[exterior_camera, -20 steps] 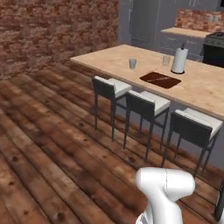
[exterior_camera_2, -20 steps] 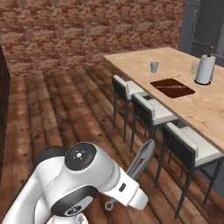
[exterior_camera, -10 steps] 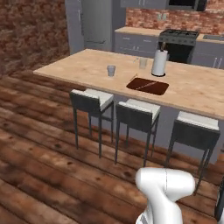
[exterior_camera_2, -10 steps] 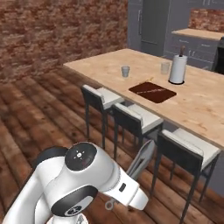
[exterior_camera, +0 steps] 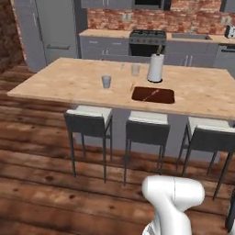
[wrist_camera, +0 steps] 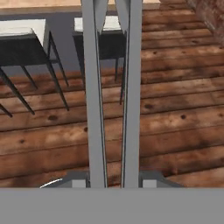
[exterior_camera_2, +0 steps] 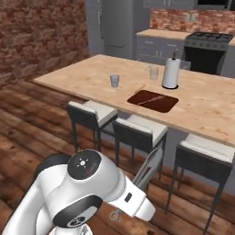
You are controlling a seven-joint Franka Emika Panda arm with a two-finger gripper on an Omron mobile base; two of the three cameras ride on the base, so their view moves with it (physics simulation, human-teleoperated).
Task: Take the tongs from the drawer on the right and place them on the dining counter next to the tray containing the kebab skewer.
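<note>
We found that the whole scene had swung across both base views over the last second: the desk [exterior_camera: 69,85] moved from an oblique angle to nearly square in front of us, and the stove wall came into sight behind it. We read this as the base turning and driving toward the desk, not as any movement of the objects on it. In our judgement the carrying leg of the task was under way and the placing step was not yet begun.

The tray [exterior_camera: 153,95] lay on the desk, just in front of the paper-towel roll [exterior_camera: 155,68], with the kebab skewer [exterior_camera: 150,94] lying diagonally inside it. Two glasses [exterior_camera: 106,81] stood to the tray's left, apart from it. Three stools [exterior_camera: 89,121] stood along the near edge of the desk, below the tray.

The tongs [wrist_camera: 113,92] ran up the middle of the hand view as two long grey arms, almost parallel and close together. The jaws were clenched on the tongs near their base, over the wooden floor [wrist_camera: 175,109] and well short of the tray. The tongs also showed beside the arm in the right base view.
</note>
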